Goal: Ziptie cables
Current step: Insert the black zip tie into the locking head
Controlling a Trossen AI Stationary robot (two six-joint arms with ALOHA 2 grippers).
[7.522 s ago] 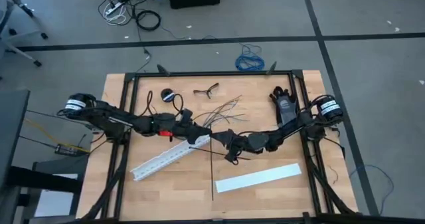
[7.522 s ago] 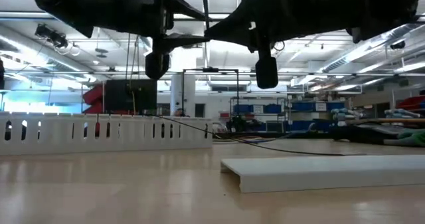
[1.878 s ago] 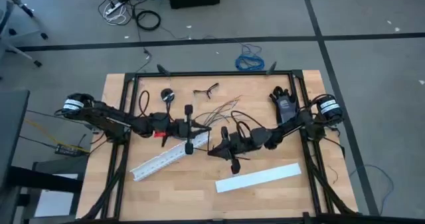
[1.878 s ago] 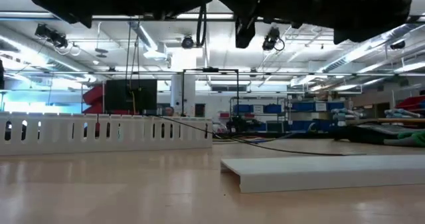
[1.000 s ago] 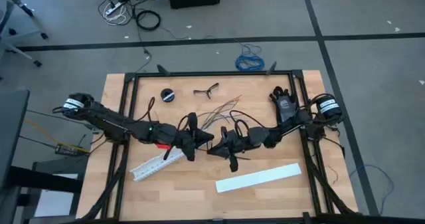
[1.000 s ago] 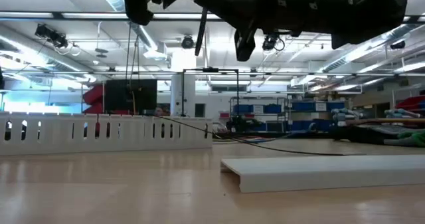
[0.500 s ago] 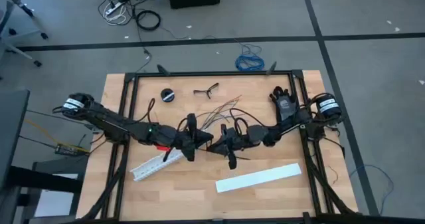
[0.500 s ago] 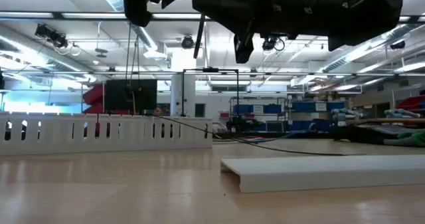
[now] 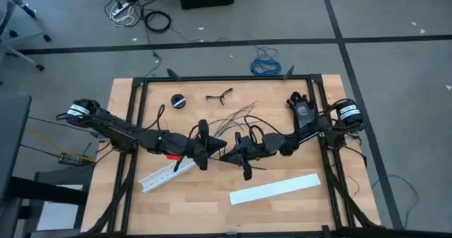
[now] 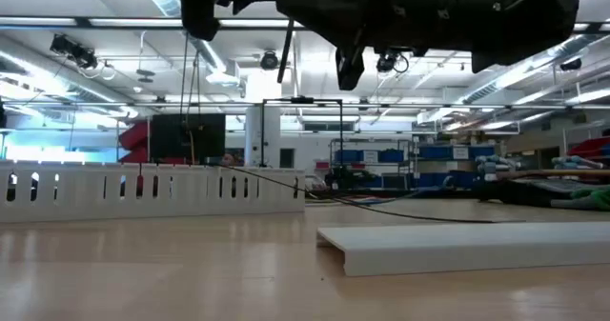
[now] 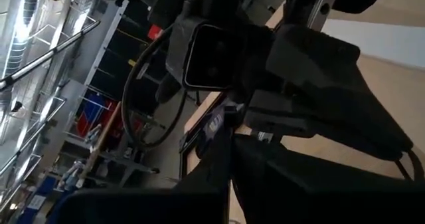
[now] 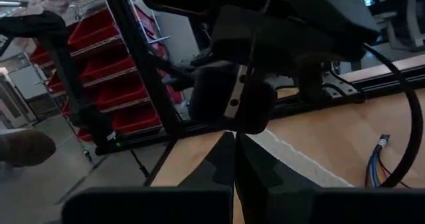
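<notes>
The white slotted strip point(image 9: 171, 171) lies slantwise on the table point(image 9: 282, 213); whether it holds anything cannot be told. The cables point(image 9: 236, 116) fan out near the far edge, beyond the left pincer point(image 9: 212, 152) and right pincer point(image 9: 227, 156), which meet tip to tip at mid-table, raised off the surface. Both show fingers pressed together; any hold cannot be told.

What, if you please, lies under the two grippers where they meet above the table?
Bare table shows around them; the white slotted strip passes beneath the left gripper. Anything directly below the right gripper is hidden.

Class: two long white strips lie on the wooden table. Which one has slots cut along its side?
The white slotted plastic strip beneath the left arm; the plain flat white strip near the front right has none.
</notes>
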